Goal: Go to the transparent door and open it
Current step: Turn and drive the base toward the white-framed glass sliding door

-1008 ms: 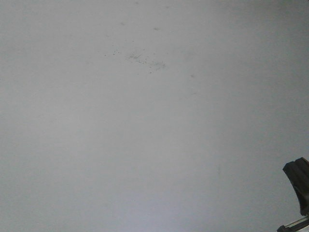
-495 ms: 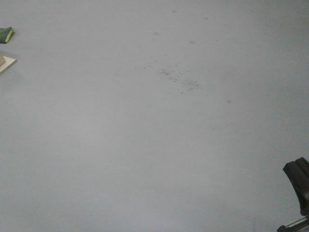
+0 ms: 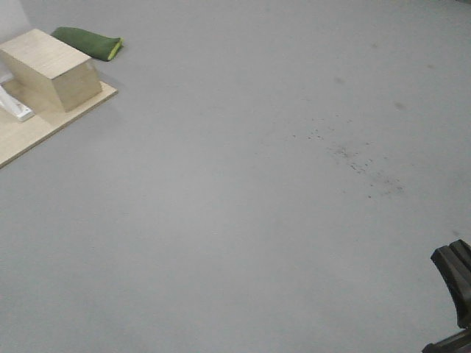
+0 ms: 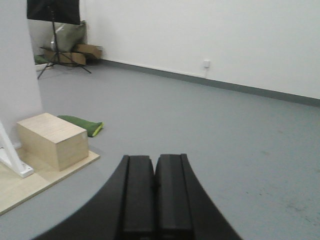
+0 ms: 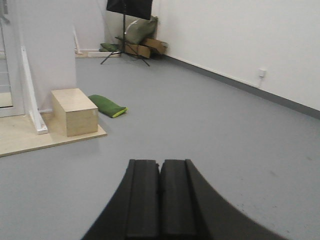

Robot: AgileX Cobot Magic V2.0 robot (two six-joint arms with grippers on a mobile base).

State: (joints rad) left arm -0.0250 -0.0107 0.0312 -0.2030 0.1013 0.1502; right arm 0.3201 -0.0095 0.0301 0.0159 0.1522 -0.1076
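Note:
At the left edge of the right wrist view stands a white-framed glass panel (image 5: 6,80) with thin horizontal bars. A handle shows high on it, so I take it to be the transparent door. It is far off, beyond a wooden platform (image 5: 20,137). My left gripper (image 4: 154,159) is shut with nothing between its pads, held over bare grey floor. My right gripper (image 5: 160,162) is likewise shut and empty above the floor.
A light wooden box (image 3: 51,70) sits on the wooden platform (image 3: 44,125), with a green bag (image 3: 88,42) behind it. A white slanted brace (image 5: 31,90) stands beside the box. A black tripod stand (image 5: 125,30) and cartons fill the far corner. Dark specks (image 3: 360,165) mark the floor.
The front view has swung: the floor specks slid right and down, and the wooden box, the platform and the green bag came into view at upper left.

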